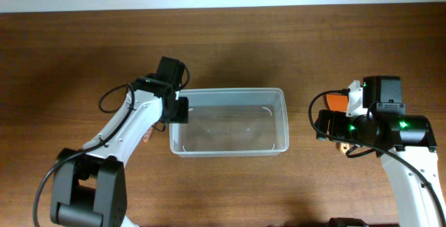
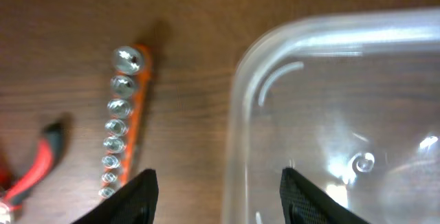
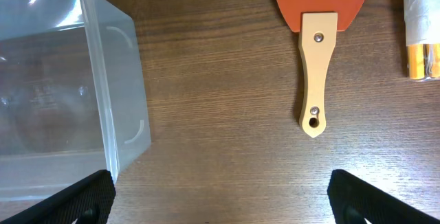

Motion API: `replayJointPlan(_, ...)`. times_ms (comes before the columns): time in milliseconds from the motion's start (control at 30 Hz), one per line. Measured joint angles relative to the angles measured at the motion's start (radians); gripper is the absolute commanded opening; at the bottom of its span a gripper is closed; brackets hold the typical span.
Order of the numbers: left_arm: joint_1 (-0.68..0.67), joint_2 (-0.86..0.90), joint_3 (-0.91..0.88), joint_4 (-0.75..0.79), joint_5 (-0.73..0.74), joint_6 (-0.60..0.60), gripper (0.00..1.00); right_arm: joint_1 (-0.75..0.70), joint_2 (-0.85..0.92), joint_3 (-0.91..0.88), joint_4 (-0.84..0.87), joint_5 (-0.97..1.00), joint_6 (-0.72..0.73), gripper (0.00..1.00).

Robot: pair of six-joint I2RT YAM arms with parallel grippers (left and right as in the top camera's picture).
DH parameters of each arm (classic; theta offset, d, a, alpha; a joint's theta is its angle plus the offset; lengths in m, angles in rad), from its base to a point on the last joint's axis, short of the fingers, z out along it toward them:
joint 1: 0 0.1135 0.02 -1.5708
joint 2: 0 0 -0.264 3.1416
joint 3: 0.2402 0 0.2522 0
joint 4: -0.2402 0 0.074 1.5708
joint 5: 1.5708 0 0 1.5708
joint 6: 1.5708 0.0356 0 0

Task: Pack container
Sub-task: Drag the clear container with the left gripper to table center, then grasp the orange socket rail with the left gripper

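The container is a clear plastic bin in the middle of the table, and it looks empty. My left gripper is open at the bin's left end. In the left wrist view its fingers straddle the container's rim, one outside and one over the inside. My right gripper is open and empty, to the right of the bin. In the right wrist view it hangs over bare table between the container's wall and the items at the right.
An orange rail of silver sockets and red-handled pliers lie left of the bin. An orange spatula with a wooden handle, also seen overhead, and a packet with yellow pieces lie to its right.
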Motion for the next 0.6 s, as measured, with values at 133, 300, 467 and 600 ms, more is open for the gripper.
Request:
replayJointPlan(133, 0.000, -0.006, 0.093, -0.079, -0.053, 0.003, 0.69, 0.000, 0.000, 0.000, 0.000, 0.000, 0.000, 0.99)
replayJointPlan(300, 0.000, -0.115, 0.189, -0.123, -0.085, 0.068, 0.99, 0.000, 0.000, 0.000, 0.000, 0.000, 0.000, 0.99)
replayJointPlan(467, 0.050, -0.277, 0.236, -0.164, -0.092, 0.185, 0.99, 0.000, 0.000, 0.000, 0.000, 0.000, 0.000, 0.99)
replayJointPlan(600, 0.193, -0.264, 0.240, -0.195, -0.070, 0.255, 0.99, 0.000, 0.000, 0.000, 0.001, 0.000, 0.000, 0.99)
